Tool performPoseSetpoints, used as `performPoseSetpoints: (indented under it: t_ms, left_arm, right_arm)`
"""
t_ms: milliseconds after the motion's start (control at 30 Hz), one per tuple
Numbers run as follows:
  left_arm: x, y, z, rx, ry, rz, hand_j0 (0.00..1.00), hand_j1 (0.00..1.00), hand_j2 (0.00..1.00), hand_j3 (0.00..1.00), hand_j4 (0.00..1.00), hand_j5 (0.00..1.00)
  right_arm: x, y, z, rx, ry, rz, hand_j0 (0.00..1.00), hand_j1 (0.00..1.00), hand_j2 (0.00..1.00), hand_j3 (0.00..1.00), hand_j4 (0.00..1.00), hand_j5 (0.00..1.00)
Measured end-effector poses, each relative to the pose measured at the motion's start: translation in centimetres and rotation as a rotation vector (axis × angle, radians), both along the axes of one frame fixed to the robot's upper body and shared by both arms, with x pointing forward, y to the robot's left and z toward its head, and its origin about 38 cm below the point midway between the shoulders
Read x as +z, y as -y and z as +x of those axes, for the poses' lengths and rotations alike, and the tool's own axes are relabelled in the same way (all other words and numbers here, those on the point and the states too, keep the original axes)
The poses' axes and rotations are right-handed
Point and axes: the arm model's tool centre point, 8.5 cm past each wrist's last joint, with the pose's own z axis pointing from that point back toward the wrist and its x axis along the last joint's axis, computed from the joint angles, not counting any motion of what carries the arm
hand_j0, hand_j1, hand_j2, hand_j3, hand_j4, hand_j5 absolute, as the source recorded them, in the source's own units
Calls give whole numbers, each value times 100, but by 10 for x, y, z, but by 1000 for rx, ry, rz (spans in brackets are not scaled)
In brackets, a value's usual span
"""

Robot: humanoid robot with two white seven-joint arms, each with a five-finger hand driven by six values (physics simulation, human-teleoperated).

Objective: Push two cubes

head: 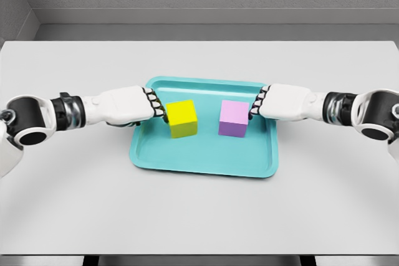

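Mid-push: left hand [128, 106] curled into a fist, against yellow cube [182, 118] near tray [202, 165] left edge; right hand [283, 102] likewise on purple cube [234, 118] near right edge. Next: probably press both inward, evenly.

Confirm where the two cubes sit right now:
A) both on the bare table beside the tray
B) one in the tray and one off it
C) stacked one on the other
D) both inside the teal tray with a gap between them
D: the yellow cube and the purple cube both rest inside the teal tray, apart from each other, with the left hand and right hand at their outer sides.
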Motion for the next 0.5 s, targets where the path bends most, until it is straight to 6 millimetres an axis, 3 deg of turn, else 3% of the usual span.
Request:
performPoseSetpoints:
  t_ms: [500]
  left_arm:
    - [0, 17, 1, -22, -5, -10, 74, 74, 74, 74, 74, 74]
  right_arm:
    - [3, -15, 6, 23, 7, -7, 72, 72, 72, 72, 72, 72]
